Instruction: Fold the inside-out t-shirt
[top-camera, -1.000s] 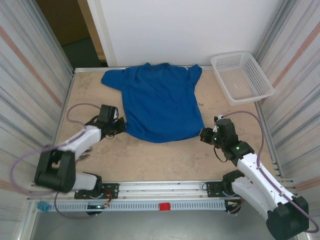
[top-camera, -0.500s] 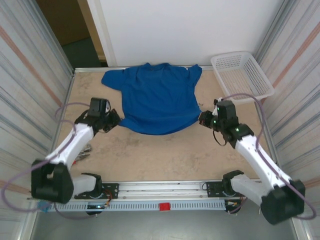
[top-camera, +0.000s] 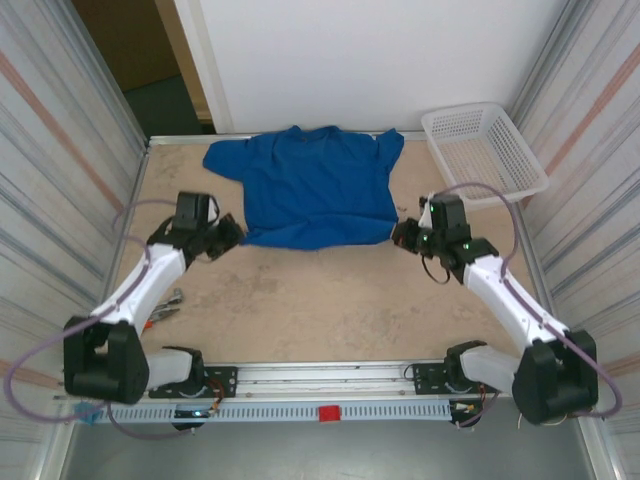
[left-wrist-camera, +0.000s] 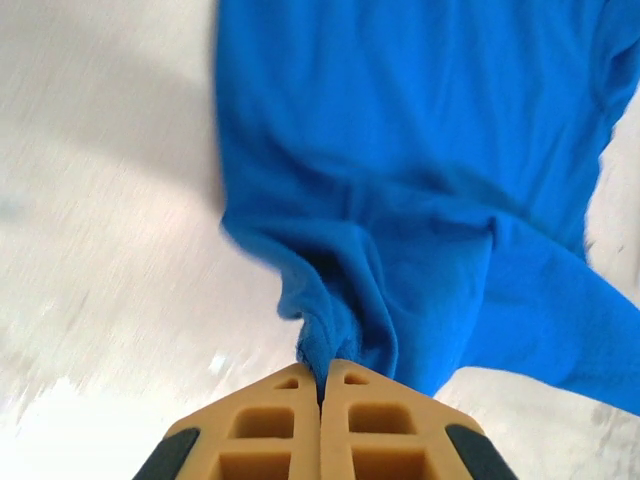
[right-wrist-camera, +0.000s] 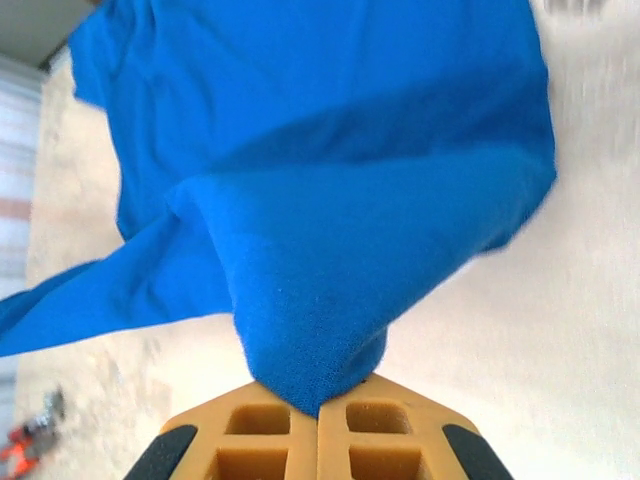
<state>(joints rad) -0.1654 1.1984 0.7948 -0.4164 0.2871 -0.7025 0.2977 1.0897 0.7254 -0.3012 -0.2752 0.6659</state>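
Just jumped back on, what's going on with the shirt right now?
Both arms are on the blue t-shirt, which lies spread on the table with its collar toward the far edge. The left gripper and right gripper each have their fingers shut on a near hem corner. The hem is stretched between them and appears lifted off the table. The white basket sits in the far right corner.

Probably a robotics lab: two arms (top-camera: 150, 285) bolted to a panel-walled test table (top-camera: 320, 310).
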